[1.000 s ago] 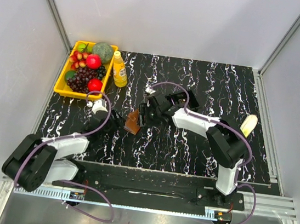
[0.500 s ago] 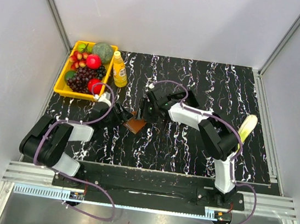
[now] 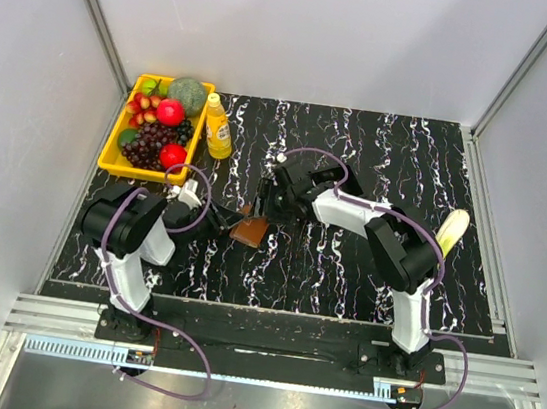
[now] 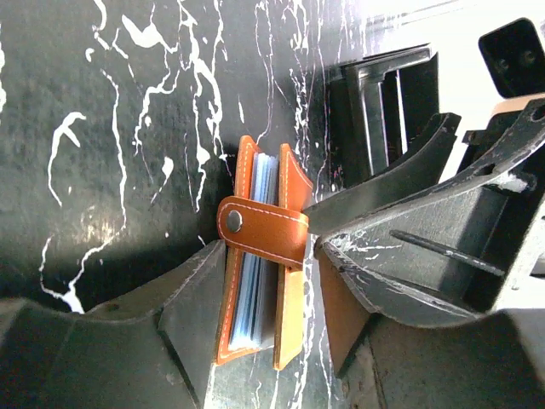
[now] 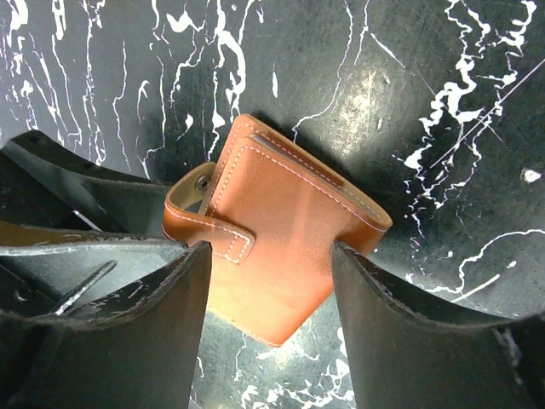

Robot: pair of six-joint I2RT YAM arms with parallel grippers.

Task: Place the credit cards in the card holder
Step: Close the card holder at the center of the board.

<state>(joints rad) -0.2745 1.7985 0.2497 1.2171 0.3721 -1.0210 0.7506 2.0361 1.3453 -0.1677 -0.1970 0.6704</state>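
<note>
Centrally on the counter, the card holder is stood on edge, credit cards visible inside; the left fingers are at it, grip unclear; the right fingers flank it; it should be steadied and laid flat before release

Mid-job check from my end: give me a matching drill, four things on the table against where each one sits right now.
Things:
1. card holder
2. yellow basket
3. bottle
4. banana

Places:
a. right side of the table
b. far left corner, holding fruit
c. middle of the table
d. upright, just right of the basket

Pairs: 1-c, 2-b, 3-d, 4-a
</note>
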